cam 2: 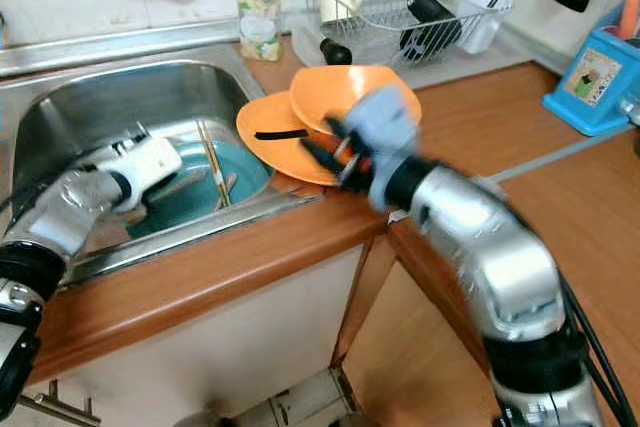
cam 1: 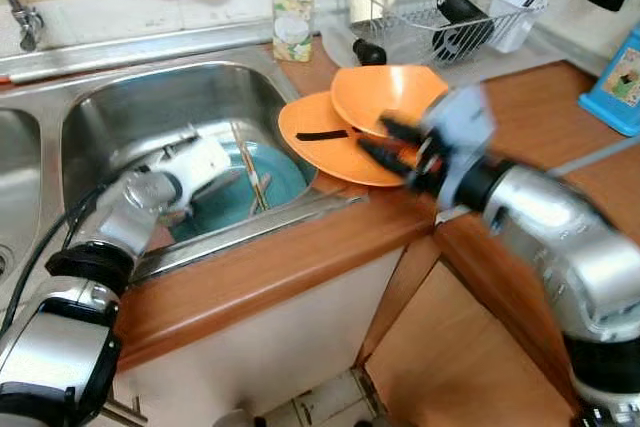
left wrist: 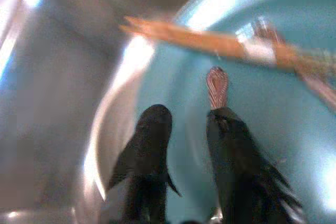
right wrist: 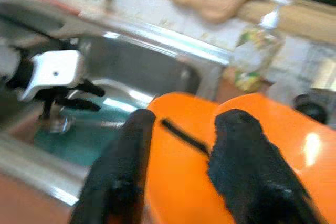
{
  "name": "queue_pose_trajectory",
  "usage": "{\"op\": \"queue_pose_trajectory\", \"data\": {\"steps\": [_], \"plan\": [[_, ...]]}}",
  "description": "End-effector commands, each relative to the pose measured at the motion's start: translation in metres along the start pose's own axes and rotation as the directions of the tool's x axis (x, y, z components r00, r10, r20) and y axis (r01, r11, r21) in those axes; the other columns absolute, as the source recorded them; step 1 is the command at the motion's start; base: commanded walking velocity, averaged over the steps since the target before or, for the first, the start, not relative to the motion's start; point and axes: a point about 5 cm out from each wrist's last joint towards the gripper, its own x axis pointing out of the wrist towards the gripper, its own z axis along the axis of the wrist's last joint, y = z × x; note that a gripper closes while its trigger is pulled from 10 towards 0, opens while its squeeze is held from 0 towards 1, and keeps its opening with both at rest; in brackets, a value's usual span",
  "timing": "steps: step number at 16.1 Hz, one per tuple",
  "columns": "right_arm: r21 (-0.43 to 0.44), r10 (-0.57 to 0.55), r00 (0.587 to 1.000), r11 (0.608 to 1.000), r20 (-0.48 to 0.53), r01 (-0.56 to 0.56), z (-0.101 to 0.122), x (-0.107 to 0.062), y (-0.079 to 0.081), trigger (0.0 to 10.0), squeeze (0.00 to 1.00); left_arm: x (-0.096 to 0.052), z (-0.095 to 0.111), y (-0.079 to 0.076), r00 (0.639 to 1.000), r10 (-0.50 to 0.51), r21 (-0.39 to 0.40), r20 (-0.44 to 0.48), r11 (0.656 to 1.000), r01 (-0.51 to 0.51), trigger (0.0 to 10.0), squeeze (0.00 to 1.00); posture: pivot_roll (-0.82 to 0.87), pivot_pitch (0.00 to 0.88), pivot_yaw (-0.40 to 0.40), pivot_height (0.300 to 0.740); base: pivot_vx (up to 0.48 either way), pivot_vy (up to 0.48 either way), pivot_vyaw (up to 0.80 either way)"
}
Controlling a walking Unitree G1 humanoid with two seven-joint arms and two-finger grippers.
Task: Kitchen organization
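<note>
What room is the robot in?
It looks like a home kitchen. There is a steel sink with a teal plate in it, a soap bottle by the wall, and a wire dish rack on the wooden counter. An orange bowl and an orange plate lie beside the sink.

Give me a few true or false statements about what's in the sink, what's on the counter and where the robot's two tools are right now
1. A round teal plate lies in the stainless steel sink. True.
2. The left tool is over the orange bowl and plate. False: it is down in the sink, over the teal plate.
3. An orange bowl and an orange plate overlap on the wooden counter beside the sink. True.
4. The right tool reaches into the wire dish rack. False: it is at the orange bowl and plate.
5. A soap pump bottle stands behind the sink. True.
6. The left tool's fingers are closed together. False: they are apart.
</note>
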Motion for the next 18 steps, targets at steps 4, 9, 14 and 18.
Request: {"op": "queue_pose_trajectory", "data": {"steps": [4,9,14,18], "plan": [[0.039,-0.164,0.986,0.986,0.010,0.164,0.005,-0.004,-0.029,10.0,1.00,-0.009,0.022,0.015,0.984,0.081,-0.095,0.159,0.993,-0.066,10.0,1.00,-0.21,0.000,-0.019,0.740,0.000,0.000,0.00],[0.176,-0.479,0.864,0.847,-0.155,0.502,-0.002,-0.011,-0.086,10.0,1.00,-0.034,0.063,0.004,0.876,0.040,-0.271,0.481,0.957,0.106,10.0,0.00,-0.21,0.000,-0.020,0.740,0.000,0.000,0.00],[0.424,-0.458,0.833,0.718,-0.310,0.552,-0.026,-0.009,-0.111,10.0,0.00,-0.056,0.067,-0.024,0.819,-0.109,-0.293,0.564,0.901,0.321,10.0,0.00,-0.20,0.000,-0.026,0.740,0.000,0.000,0.00],[0.589,-0.359,0.886,0.661,-0.295,0.464,-0.037,0.008,-0.105,10.0,0.00,-0.062,0.067,-0.036,0.813,-0.138,-0.318,0.566,0.873,0.370,10.0,0.00,-0.20,0.000,-0.029,0.740,0.000,0.000,0.00]]}}
